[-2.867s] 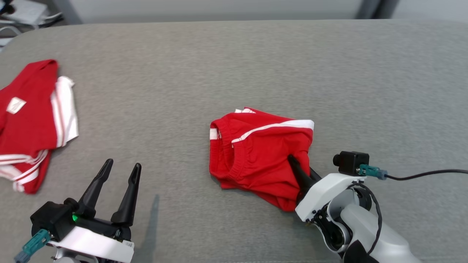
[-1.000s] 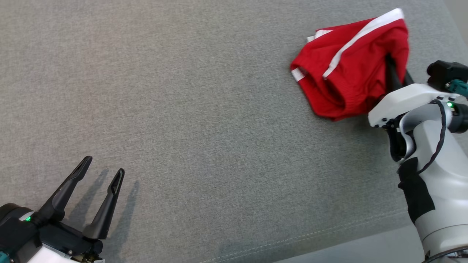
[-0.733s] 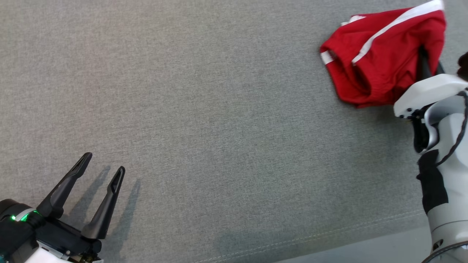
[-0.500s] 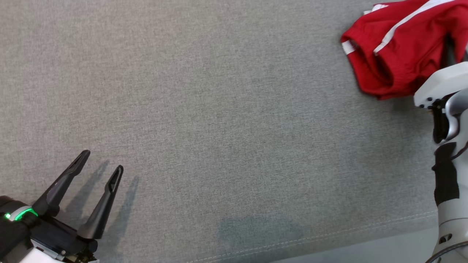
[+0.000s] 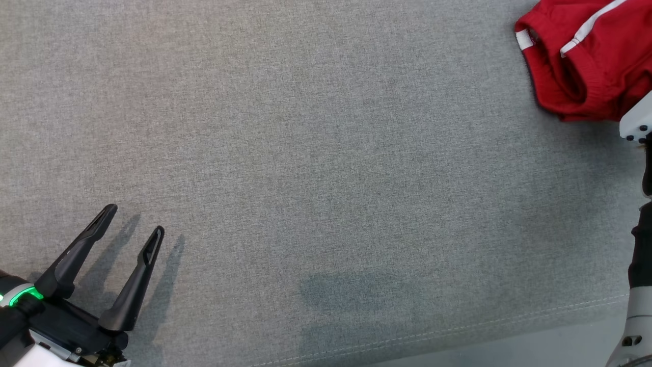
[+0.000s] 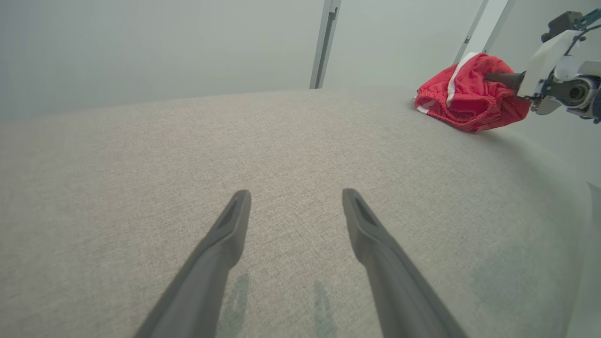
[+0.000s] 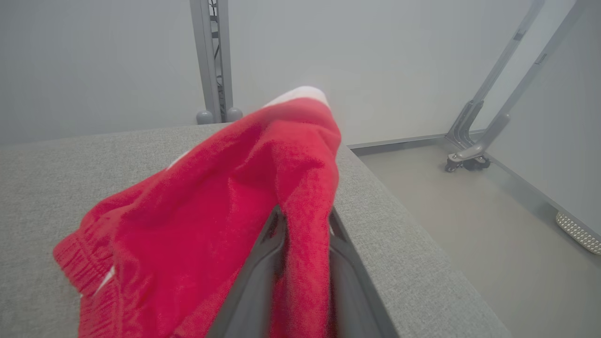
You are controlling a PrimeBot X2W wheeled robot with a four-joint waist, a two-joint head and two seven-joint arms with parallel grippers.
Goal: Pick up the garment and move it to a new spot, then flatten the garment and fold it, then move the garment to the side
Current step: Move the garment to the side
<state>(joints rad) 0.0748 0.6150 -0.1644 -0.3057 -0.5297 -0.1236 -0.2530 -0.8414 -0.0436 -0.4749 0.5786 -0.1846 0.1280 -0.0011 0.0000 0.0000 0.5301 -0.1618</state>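
The garment [image 5: 586, 56] is a red pair of shorts with white stripes, bunched at the upper right of the head view. In the left wrist view the garment [image 6: 465, 101] lies near the far right corner of the grey table [image 5: 326, 153], with my right gripper [image 6: 490, 77] reaching into it from the right. The right wrist view shows a raised fold of the garment [image 7: 211, 225] pinched between my right gripper [image 7: 305, 213], whose fingers stand slightly apart. My left gripper [image 5: 133, 220] hovers open and empty at the lower left, far from the cloth; its fingers [image 6: 225, 244] are spread.
The table's front edge seam [image 5: 458, 331] runs along the bottom of the head view. Just right of the garment the table's side edge [image 7: 399, 211] drops to bare floor, where a metal frame foot [image 7: 469, 157] stands.
The head view has shifted, so the garment and right arm now sit further toward its upper right corner. The right gripper's fingers look slightly further apart around the cloth. The left gripper stays open.
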